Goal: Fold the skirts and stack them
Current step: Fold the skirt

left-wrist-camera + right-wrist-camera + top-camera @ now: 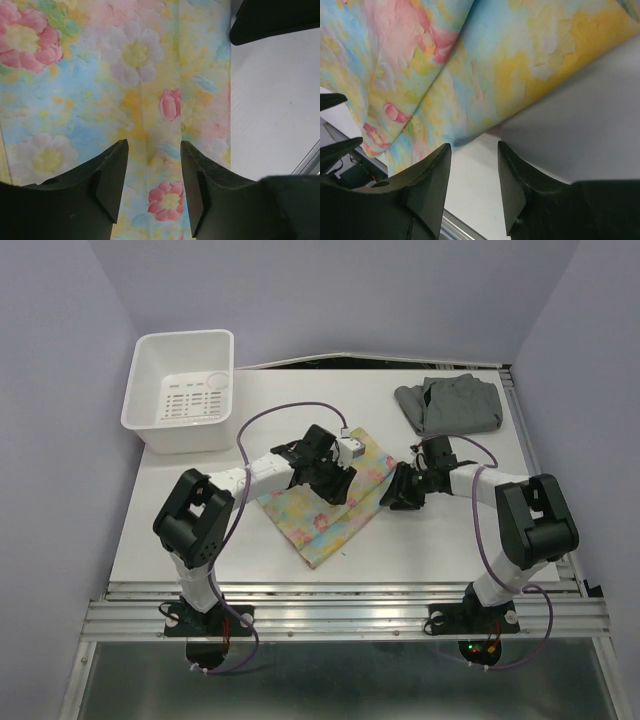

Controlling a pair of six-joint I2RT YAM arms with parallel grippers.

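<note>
The flowered pastel skirt (325, 505) lies folded into a long strip in the middle of the table. My left gripper (335, 483) hovers over its middle; in the left wrist view it (152, 150) stands open above the flat cloth (100, 90), nothing between its fingers. My right gripper (398, 492) sits at the strip's right edge; its wrist view shows it (474, 150) open over bare table, just off the cloth's edge (470, 75). The grey skirt (449, 404) lies folded at the back right, apart from both grippers.
A white plastic bin (182, 390) stands at the back left corner. The table's metal front rail (340, 605) runs along the near edge. Purple cables loop from both arms over the table.
</note>
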